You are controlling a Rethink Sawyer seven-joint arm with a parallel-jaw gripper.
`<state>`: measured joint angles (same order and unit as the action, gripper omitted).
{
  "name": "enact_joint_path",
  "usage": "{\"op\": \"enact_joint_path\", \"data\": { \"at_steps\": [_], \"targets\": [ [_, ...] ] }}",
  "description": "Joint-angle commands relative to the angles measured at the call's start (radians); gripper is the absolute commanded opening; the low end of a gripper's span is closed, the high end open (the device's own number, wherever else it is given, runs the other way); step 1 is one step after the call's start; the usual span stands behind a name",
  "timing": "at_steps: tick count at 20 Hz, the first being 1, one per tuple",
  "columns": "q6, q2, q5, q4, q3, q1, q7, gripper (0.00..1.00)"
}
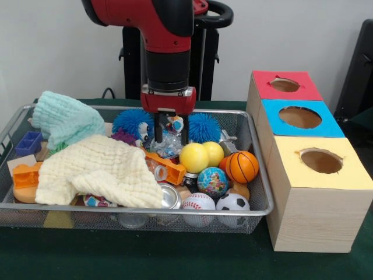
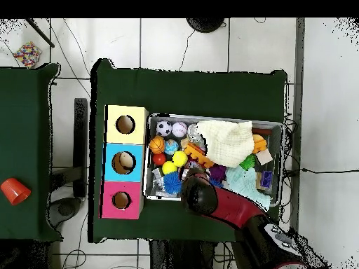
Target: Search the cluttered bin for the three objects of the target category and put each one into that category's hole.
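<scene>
Above the middle of the bin point(image 1: 254, 156), the tool point(image 1: 170, 139) hangs straight down from the red arm point(image 1: 166, 35), its two dark fingers point(image 1: 158, 132) spread apart and gripping nothing. Between and just below them sits a small crinkly clear-wrapped toy point(image 1: 170, 140), wedged between two blue spiky balls point(image 1: 133, 123).

Trouble spots are everywhere! That wrapped toy looks slippery, so a squeeze could squirt it sideways. The spiky balls touch it on both sides, and a finger could snag their bristles and drag the wrong thing up.

At centre right of the front view, the yellow balls point(image 1: 194, 157), basketball point(image 1: 242, 167), globe ball point(image 1: 213, 181), baseball point(image 1: 199, 203) and soccer ball point(image 1: 232, 203) pack tight together; round things roll away at a nudge.

At lower left, the cream cloth point(image 1: 99, 172) and, above it, the mint cloth point(image 1: 65, 119) cover part of the pile, so anything under them stays hidden.

On the right stand the red box point(image 1: 284, 86), blue box point(image 1: 300, 118) and yellow box point(image 1: 320, 161) on the green surface point(image 1: 145, 256); the holes look small, so a drop off-centre may bounce off the lid.
</scene>
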<state>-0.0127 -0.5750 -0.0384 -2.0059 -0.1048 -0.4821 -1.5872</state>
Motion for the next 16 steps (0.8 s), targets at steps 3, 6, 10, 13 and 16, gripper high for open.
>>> {"op": "enact_joint_path", "data": {
  "at_steps": [3,6,10,13,16],
  "targets": [
    [-0.158,0.064,0.025,0.087,-0.062,-0.026,-0.11,1.0],
    [-0.162,0.08,0.022,0.1,-0.056,-0.023,-0.107,1.0],
    [-0.178,0.083,0.026,0.112,-0.038,-0.006,-0.107,1.0],
    [-0.176,0.094,0.024,0.12,-0.022,0.007,-0.108,1.0],
    [-0.196,0.094,0.024,0.128,-0.005,0.018,-0.103,1.0]
  ]
}}
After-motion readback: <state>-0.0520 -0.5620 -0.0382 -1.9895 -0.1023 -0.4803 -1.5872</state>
